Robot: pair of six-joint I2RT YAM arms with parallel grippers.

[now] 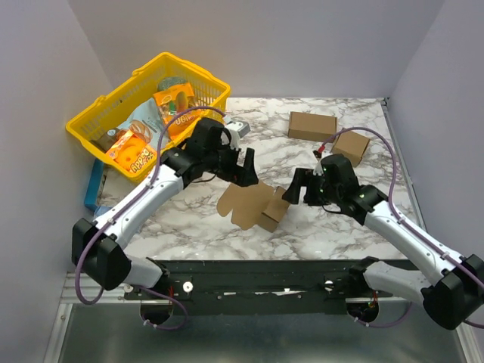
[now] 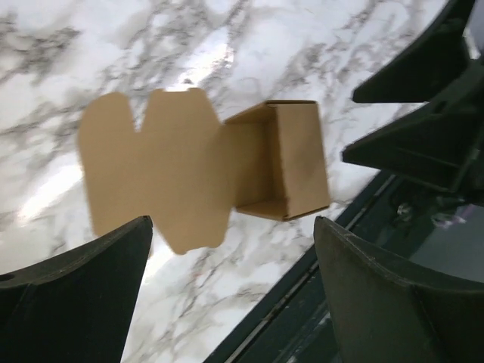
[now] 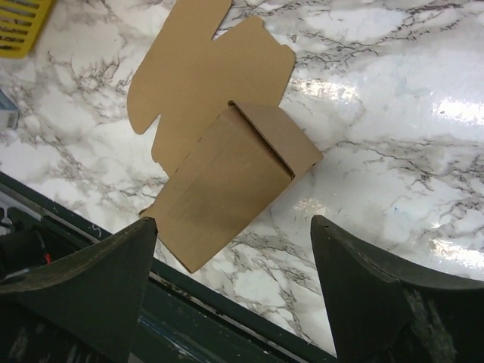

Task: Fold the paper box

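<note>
yellow basket (image 1: 82,127): snack packs (image 1: 136,148) | long cuboid (image 1: 311,125), squarish cuboid (image 1: 351,146): far right | marble table (image 1: 265,155)

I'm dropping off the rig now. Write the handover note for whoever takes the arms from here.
Left gripper: open, empty, hovering by the paper box's far edge.
Right gripper: open, empty, at its right end.
Box lies on the table between them.
Done: right end stands folded into walls.
To do: the wide tabbed flap lies flat; likely fold it over and tuck it.
</note>
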